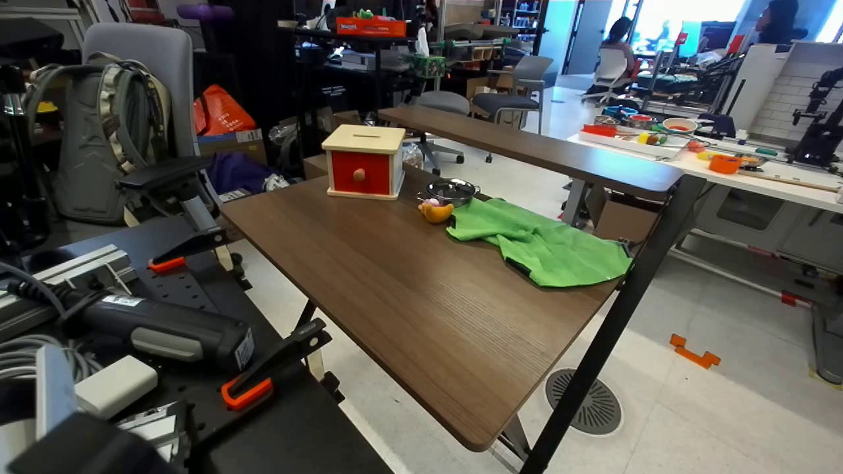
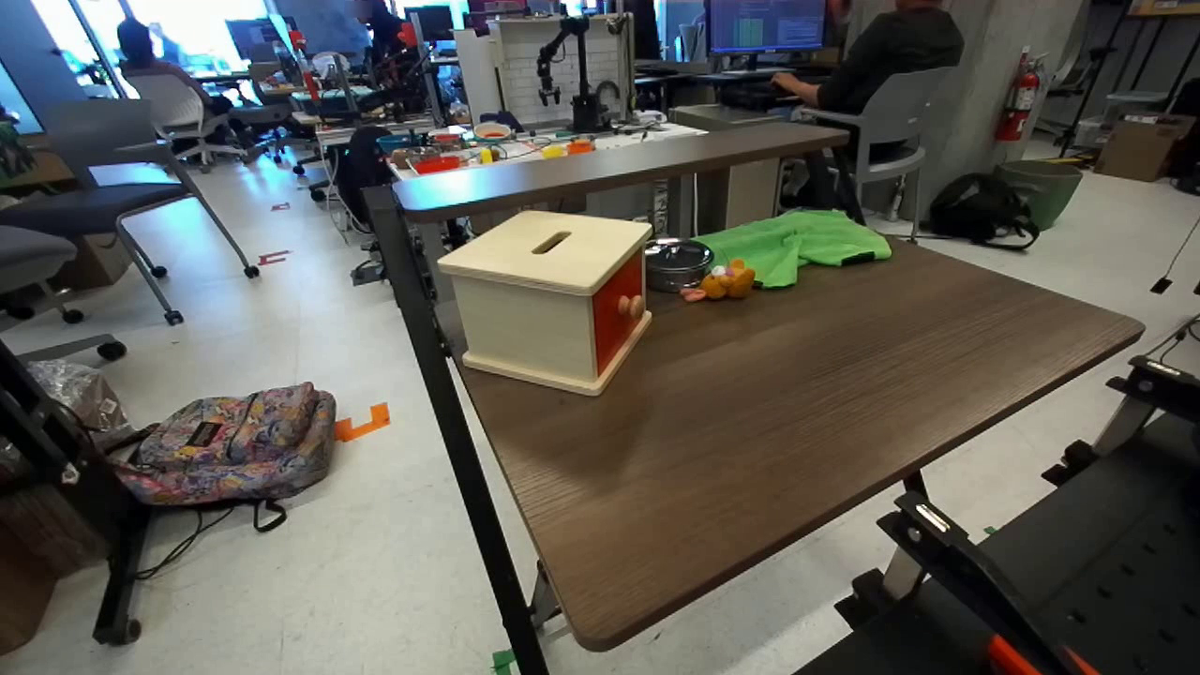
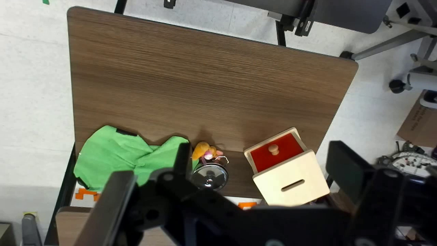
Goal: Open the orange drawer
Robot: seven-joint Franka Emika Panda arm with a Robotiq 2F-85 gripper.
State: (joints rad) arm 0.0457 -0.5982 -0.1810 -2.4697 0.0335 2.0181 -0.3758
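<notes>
In both exterior views, saw the orange drawer [image 1: 362, 183] closed in its wooden box [image 2: 525, 319], near a corner of the table [image 1: 395, 276]. In the wrist view, found the jaws apart, empty, with the drawer well beyond, framed between but slanted to their line; judged some turning likely.

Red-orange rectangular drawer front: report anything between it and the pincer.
Nothing visible blocks it: the drawer front and round wooden knob show uncovered in all views; the soft-looking orange toy sits to one side.

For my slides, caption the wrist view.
Closed red-orange drawer in a pale wooden box, beside a round silvery metal pot.
</notes>
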